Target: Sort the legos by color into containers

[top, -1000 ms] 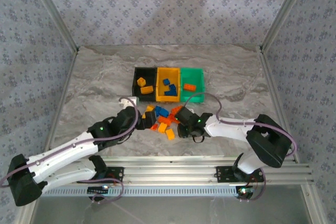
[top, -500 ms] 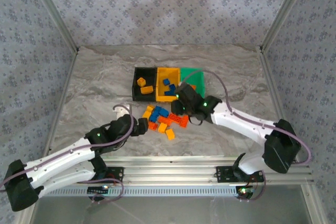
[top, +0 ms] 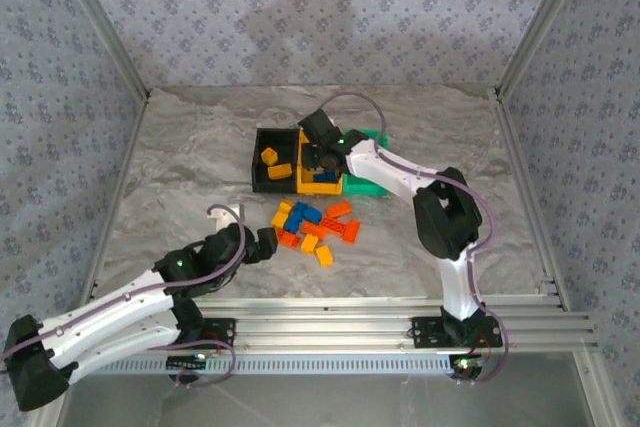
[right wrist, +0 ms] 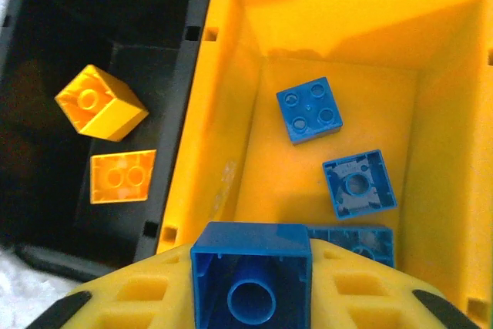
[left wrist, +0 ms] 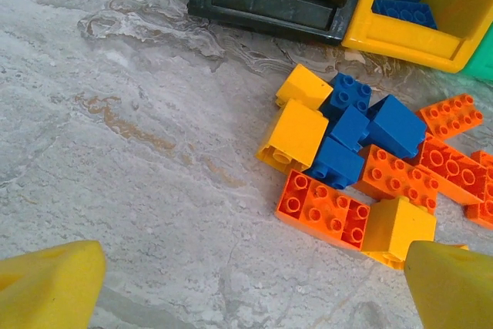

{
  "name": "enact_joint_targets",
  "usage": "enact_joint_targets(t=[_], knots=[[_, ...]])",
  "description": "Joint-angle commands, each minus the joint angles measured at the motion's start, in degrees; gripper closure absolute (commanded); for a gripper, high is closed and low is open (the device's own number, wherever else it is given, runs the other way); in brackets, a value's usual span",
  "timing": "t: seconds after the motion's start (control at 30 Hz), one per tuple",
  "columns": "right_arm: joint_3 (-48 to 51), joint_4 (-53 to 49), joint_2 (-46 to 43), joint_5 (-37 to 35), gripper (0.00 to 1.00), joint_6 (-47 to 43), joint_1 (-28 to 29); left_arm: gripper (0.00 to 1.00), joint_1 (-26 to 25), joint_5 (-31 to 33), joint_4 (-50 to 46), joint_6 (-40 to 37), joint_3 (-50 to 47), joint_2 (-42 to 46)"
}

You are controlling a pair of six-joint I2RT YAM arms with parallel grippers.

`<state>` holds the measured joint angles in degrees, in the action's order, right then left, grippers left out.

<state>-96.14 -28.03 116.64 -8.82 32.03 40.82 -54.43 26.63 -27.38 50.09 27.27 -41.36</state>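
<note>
Blue brick poised over the yellow-orange bin, drop looks next

The right end effector (top: 320,154) is stretched out over the bins with its pads pinched on a blue brick (right wrist: 251,263). It hangs above the yellow-orange bin (right wrist: 223,98), where other blue bricks (right wrist: 309,109) lie, though from the wrist view I can't quite tell how firm the grip is. The step in hand looks like the release: the pads need to part so the brick falls inside, clear of the wall shared with the black bin (right wrist: 176,98), which holds two yellow bricks (right wrist: 102,103). The left end effector (left wrist: 246,287) hovers spread wide above the tabletop (left wrist: 115,129), just short of the loose bricks (left wrist: 362,159) in yellow, blue and orange, well placed to pick one
</note>
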Motion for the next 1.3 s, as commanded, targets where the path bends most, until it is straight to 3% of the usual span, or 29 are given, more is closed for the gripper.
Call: enact_joint_targets(t=[0.0,0.17,0.37,0.63,0.73,0.87,0.97,1.27], knots=[[-4.23,-4.49,2.61,-1.74,0.58,0.52,-0.54,0.01,-0.06,0.55,-1.87,1.01,-0.62,0.91],[-4.64,-3.35,1.00,-1.11,0.36,0.94,-1.61,0.01,-0.06,0.36,-2.32,0.56,-0.40,1.59],[5.12,1.38,-9.59,-1.04,0.28,1.09,-0.73,0.00,-0.06,0.00,-1.78,-0.25,0.02,2.43],[27.18,3.10,-27.23,0.02,0.27,3.61,4.79,0.01,0.21,-0.32,-4.05,-1.03,1.99,1.63],[34.71,2.66,-30.58,3.99,0.26,3.56,8.57,0.01,0.59,0.21,-5.20,-0.81,2.26,2.05],[39.52,1.58,-30.44,7.99,0.26,5.30,15.27,0.01,1.66,0.46,-6.82,-0.25,2.49,2.94],[40.76,1.78,-28.15,7.09,0.27,5.84,19.24,0.01,2.61,0.32,-7.38,-0.04,2.38,3.82],[37.39,1.15,-19.20,3.53,0.39,6.06,21.16,0.01,3.53,-1.26,-9.43,0.75,2.11,5.24]])
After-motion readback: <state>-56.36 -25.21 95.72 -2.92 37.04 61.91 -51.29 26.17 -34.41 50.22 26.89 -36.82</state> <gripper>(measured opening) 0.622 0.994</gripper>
